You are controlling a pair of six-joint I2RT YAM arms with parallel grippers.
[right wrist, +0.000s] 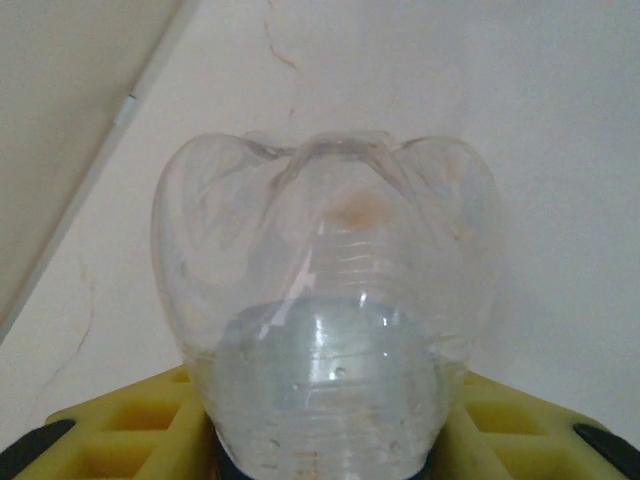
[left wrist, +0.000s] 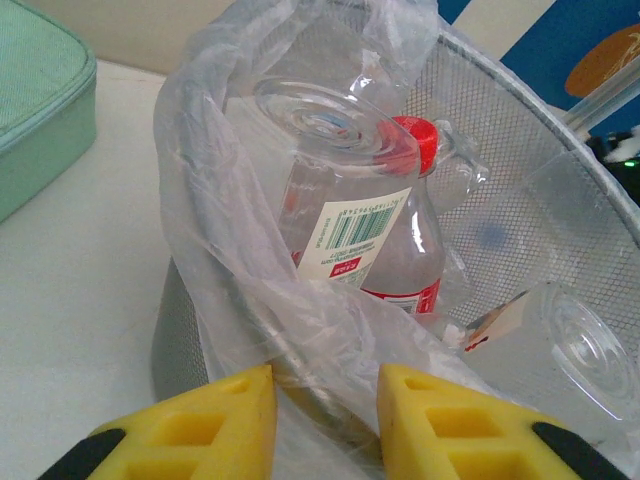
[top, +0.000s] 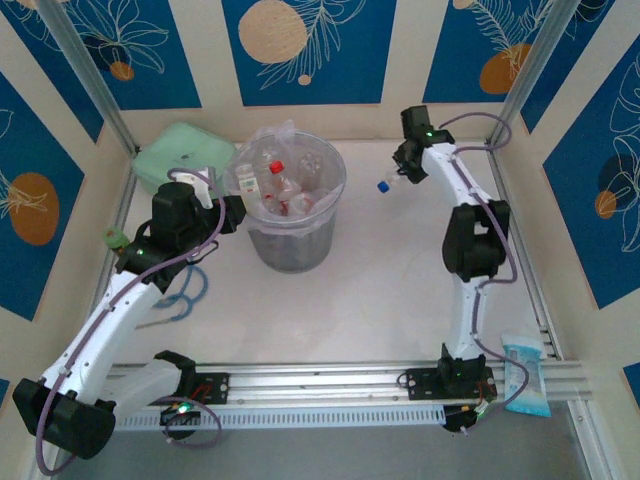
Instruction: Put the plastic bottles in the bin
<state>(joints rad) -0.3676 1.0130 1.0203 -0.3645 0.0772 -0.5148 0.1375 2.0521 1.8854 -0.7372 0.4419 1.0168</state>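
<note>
Several bottles (top: 278,182) lie in the bin (top: 296,252). Our right gripper (right wrist: 325,405) pinches another bottle (right wrist: 325,290); our left gripper (left wrist: 325,420) hangs part open over the rim.

Bare table (top: 380,290) right of bin (top: 290,250); bottles (top: 300,195) crowd its mouth.

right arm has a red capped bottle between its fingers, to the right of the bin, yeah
No, the cap is blue, not red, as the top view shows. The rest holds: the bottle sits between the right arm's fingers, right of the bin.
</note>
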